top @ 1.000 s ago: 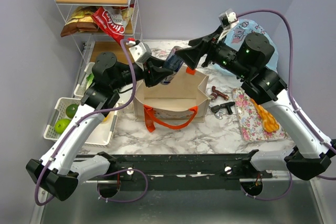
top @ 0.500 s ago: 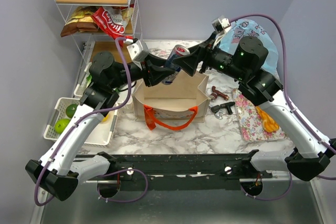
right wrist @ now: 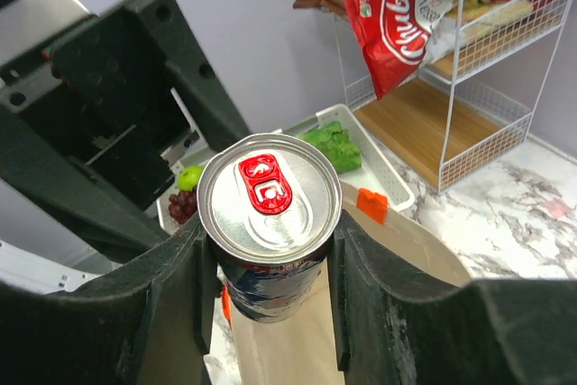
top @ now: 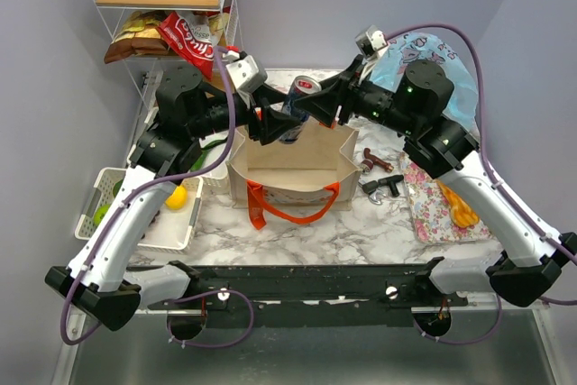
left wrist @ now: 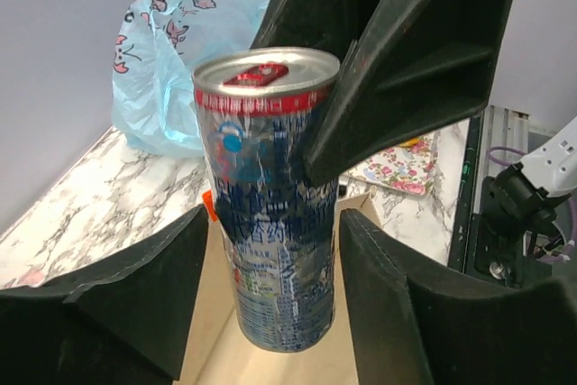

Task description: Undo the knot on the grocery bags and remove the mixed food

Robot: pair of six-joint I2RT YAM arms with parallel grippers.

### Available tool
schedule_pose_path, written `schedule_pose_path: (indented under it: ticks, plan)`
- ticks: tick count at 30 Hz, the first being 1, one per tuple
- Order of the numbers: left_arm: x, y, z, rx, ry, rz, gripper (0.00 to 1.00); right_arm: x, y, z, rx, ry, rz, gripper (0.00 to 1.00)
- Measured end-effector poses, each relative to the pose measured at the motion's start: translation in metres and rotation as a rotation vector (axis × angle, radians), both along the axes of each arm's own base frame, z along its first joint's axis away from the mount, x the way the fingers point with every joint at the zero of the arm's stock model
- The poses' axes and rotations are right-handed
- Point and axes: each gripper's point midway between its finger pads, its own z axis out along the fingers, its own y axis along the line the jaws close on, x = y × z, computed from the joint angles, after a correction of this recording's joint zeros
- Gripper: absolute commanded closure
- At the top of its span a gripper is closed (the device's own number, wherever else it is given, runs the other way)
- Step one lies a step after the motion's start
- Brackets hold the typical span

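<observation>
The blue-silver drink can (left wrist: 270, 223) stands almost upright between both claws. The right claw (right wrist: 268, 250) pinches it, and the left claw (left wrist: 270, 259) is spread beside it.

White script resembling "Chuba" is seen on the red snack packet (right wrist: 397, 15). Print on the drink can (left wrist: 270, 223) cannot be read.

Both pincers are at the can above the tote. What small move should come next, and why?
Probably the left pincer should move further in around the can to grip it again. Its wrist view shows a gap on each side of the can, so it is not gripping, while the right pincer presses both sides near the top. The can hangs over the tote.
</observation>
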Motion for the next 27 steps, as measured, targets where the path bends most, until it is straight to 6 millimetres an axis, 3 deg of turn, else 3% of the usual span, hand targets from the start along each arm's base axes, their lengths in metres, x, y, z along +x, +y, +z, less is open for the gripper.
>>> schedule_pose_path:
  ticks: [6,14,16,21,27]
  plan:
    - [0.003,0.001,0.000,0.031,-0.001,0.009,0.34,0.001,0.006,-0.019,-0.051,0.032,0.027,0.99]
    - [0.013,-0.004,-0.014,0.107,0.078,0.008,0.44,0.003,0.006,-0.025,-0.083,0.013,0.030,0.99]
    - [0.012,-0.004,-0.018,0.122,0.093,0.003,0.44,0.003,0.006,-0.029,-0.095,0.019,0.031,0.99]
    - [0.011,-0.002,-0.029,0.153,0.119,0.004,0.32,0.004,0.007,-0.036,-0.114,0.034,0.033,0.99]
    - [0.013,-0.001,-0.043,0.187,0.155,0.016,0.37,0.004,0.007,-0.036,-0.117,0.032,0.033,0.99]
